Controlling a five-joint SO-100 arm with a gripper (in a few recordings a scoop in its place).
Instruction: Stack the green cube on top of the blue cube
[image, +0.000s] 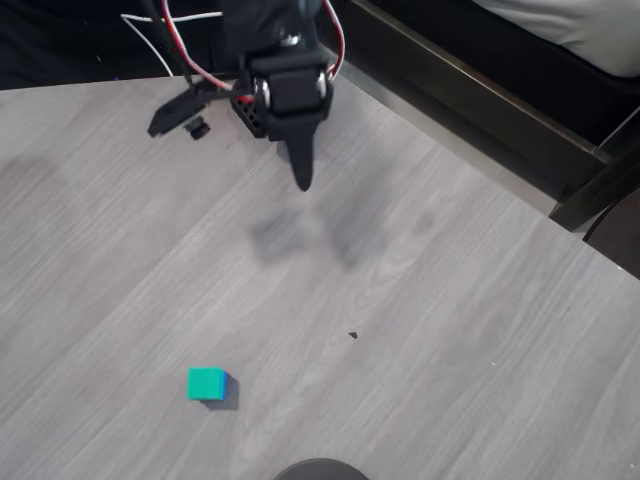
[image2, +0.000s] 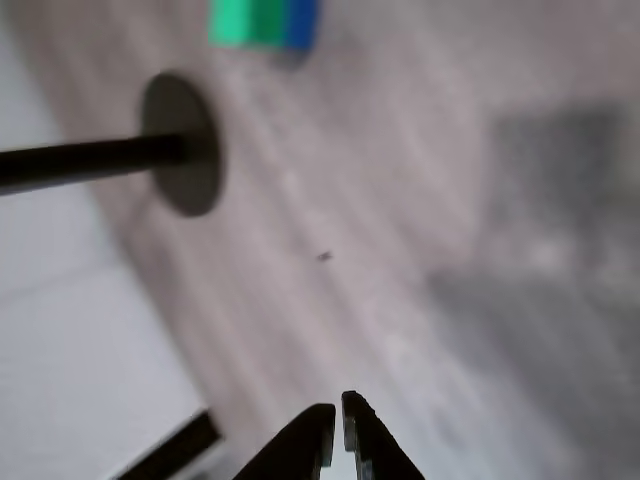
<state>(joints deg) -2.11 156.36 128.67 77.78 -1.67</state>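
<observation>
The black gripper (image: 303, 180) is seen at the upper centre of the overhead view, its pointed fingers pressed together with nothing held, raised above the counter (image: 450, 330), whose grey wood-grain surface is matte. In the wrist view the fingertips (image2: 340, 425) are nearly touching at the bottom edge. The green cube (image: 206, 383) is found at the lower left, well apart from the gripper, with the blue cube (image: 229, 386) showing just beside or beneath it; which cannot be told. A dark round base with a rod (image2: 180, 145) is seen in the wrist view.

green cube (image2: 243, 22) touching blue cube (image2: 300, 24) up top; gripper (image2: 337, 412) tips nearly together.
</observation>
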